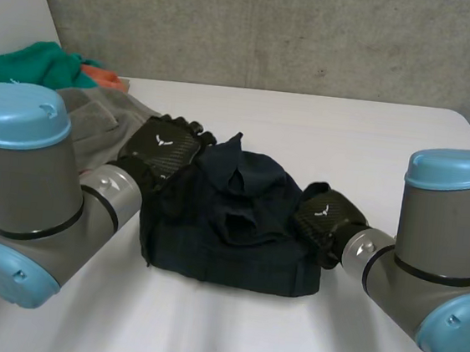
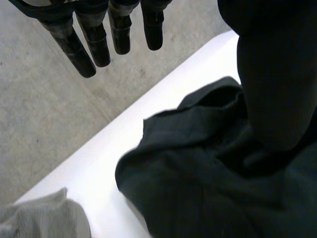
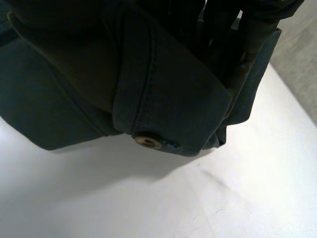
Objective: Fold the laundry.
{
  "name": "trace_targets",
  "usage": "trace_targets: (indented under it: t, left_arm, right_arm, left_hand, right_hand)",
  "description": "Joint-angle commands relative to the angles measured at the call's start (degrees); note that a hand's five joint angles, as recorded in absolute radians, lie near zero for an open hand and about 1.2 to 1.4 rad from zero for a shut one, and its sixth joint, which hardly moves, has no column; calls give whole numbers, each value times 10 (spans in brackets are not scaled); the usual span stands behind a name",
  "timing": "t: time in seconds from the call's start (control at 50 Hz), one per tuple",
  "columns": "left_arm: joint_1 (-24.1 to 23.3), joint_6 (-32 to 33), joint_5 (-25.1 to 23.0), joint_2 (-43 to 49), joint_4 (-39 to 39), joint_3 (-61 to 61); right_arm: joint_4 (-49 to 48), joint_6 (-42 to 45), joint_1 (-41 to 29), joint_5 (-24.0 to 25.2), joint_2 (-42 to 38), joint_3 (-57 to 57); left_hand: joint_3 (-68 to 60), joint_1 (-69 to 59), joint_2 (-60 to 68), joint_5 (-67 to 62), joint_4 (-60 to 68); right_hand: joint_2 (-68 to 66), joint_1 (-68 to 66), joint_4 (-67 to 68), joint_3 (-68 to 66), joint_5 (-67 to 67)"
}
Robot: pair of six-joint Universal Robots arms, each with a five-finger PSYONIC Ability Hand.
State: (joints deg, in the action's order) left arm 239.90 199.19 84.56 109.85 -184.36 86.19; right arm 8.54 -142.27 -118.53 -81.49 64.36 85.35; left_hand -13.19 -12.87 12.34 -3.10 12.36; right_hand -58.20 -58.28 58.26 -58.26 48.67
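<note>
A dark navy garment [image 1: 238, 227] lies crumpled in the middle of the white table [image 1: 348, 137], with one fold peaked up at its centre. My left hand [image 1: 164, 147] rests at the garment's far left edge, its fingers [image 2: 94, 42] straight and spread above the cloth [image 2: 198, 168], holding nothing. My right hand [image 1: 321, 219] is at the garment's right edge. Its fingers [image 3: 247, 34] are curled into a thick seamed fold of the garment [image 3: 163, 89], lifted a little off the table. A small metal button [image 3: 147, 142] sits on that fold.
A pile of other laundry lies at the back left: a grey cloth [image 1: 98, 115] [image 2: 39, 220], a green one [image 1: 37, 63] and an orange one [image 1: 104, 75]. A concrete wall [image 1: 276, 29] stands behind the table's far edge.
</note>
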Motion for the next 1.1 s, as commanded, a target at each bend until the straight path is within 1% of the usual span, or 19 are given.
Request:
trace_targets:
  t: [0.02,0.08,0.16,0.24,0.3,0.34,0.42,0.46,0.52,0.68,0.76,0.84,0.86,0.9,0.92,0.94,1.0,1.02,1.1]
  left_arm:
    - [-10,6,-18,11,5,-51]
    - [-19,8,-27,23,17,-75]
    - [-37,29,-47,60,62,-129]
    - [-56,63,-50,102,131,-192]
    - [-64,76,-52,135,192,-241]
    - [-69,81,-57,159,231,-269]
    - [-77,84,-76,193,276,-307]
    - [-80,86,-82,203,283,-318]
    - [-87,93,-87,224,284,-340]
    - [-109,119,-65,285,285,-398]
    - [-114,128,-47,305,287,-424]
    - [-116,135,-30,321,286,-452]
    - [-116,139,-23,326,285,-465]
    - [-117,142,-14,331,283,-478]
    - [-117,144,-9,332,281,-486]
    - [-116,147,2,337,275,-501]
    - [-114,151,17,335,265,-522]
    - [-112,153,24,332,258,-535]
    - [-107,156,33,317,235,-574]
  right_arm:
    - [17,-23,-22,-2,61,0]
    - [34,-28,-30,-9,77,0]
    - [60,-54,-28,-29,102,-4]
    - [84,-114,-15,-56,121,-3]
    - [105,-185,5,-81,136,5]
    - [121,-239,21,-90,144,17]
    - [145,-322,45,-96,153,44]
    - [150,-349,52,-96,152,55]
    - [148,-397,62,-95,147,68]
    - [109,-490,79,-102,86,57]
    - [109,-558,88,-101,40,26]
    - [121,-633,80,-93,-12,-15]
    - [129,-661,74,-89,-36,-35]
    - [140,-687,68,-84,-57,-56]
    - [147,-701,64,-82,-68,-67]
    - [159,-726,59,-77,-85,-88]
    - [171,-763,52,-69,-101,-119]
    - [176,-783,50,-67,-104,-141]
    - [165,-790,52,-75,-100,-197]
  left_hand:
    - [32,29,-23,31,-24]
    - [32,29,-23,31,-24]
    - [32,29,-23,31,-24]
    - [32,29,-23,31,-24]
    - [32,29,-23,31,-24]
    - [32,29,-23,31,-24]
    - [32,29,-23,31,-24]
    - [32,29,-23,31,-24]
    - [32,29,-23,31,-24]
    - [28,25,-20,27,-20]
    - [-94,-98,103,-95,103]
    - [-319,-323,328,-320,328]
    - [-432,-435,440,-433,440]
    - [-543,-546,552,-544,552]
    - [-592,-595,601,-593,600]
    - [-667,-671,676,-668,676]
    - [-668,-671,677,-669,676]
    - [-668,-671,677,-669,676]
    - [-668,-671,677,-669,676]
  right_hand:
    - [89,90,-90,90,-94]
    - [182,183,-183,183,-187]
    - [198,199,-198,198,-202]
    - [233,234,-234,233,-238]
    - [277,277,-277,277,-281]
    - [347,348,-348,347,-352]
    - [426,427,-427,427,-431]
    - [472,472,-472,472,-476]
    - [482,483,-483,483,-487]
    - [482,483,-483,483,-487]
    - [482,483,-483,483,-487]
    - [482,483,-483,483,-487]
    - [457,458,-458,458,-462]
    - [343,344,-344,344,-348]
    - [261,262,-261,261,-265]
    - [90,91,-91,91,-95]
    - [-123,-122,122,-122,118]
    - [-217,-216,216,-216,212]
    - [-218,-217,217,-217,213]
